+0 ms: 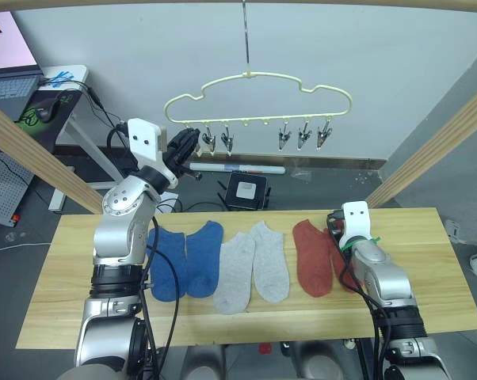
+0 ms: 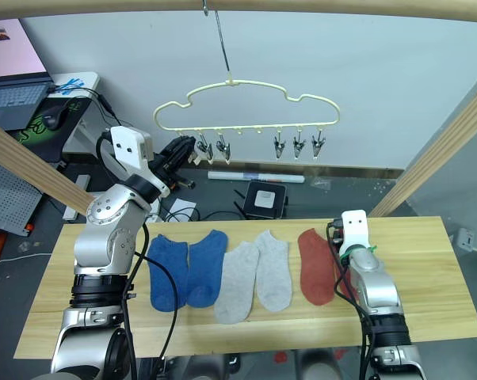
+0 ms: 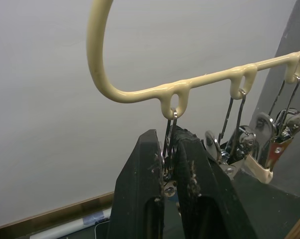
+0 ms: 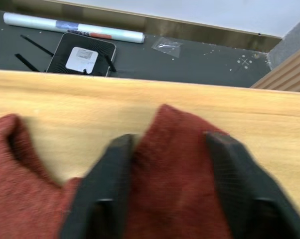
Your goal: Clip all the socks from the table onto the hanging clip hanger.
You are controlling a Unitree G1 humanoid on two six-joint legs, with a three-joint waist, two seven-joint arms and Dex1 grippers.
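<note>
The pale-yellow clip hanger [image 1: 258, 79] hangs from a metal hook above the table's far edge. My left gripper [image 1: 189, 144] is raised to its left end and shut on the leftmost clip [image 3: 168, 149]; the other clips hang free with nothing in them. On the table [image 1: 429, 237] lie two blue socks [image 1: 165, 265], two light grey socks [image 1: 237, 273] and a rust-red sock [image 1: 311, 257]. A second rust-red sock [image 4: 170, 169] lies partly under my right arm. My right gripper [image 4: 167, 142] is low over that sock, open, with its cuff between the fingers.
Thick wooden poles [image 1: 32, 154] slant on both sides of the table. A black router [image 1: 246, 190] and a white tube [image 1: 238, 168] lie on the floor behind it. A desk with a laptop [image 1: 9, 55] stands at the back left.
</note>
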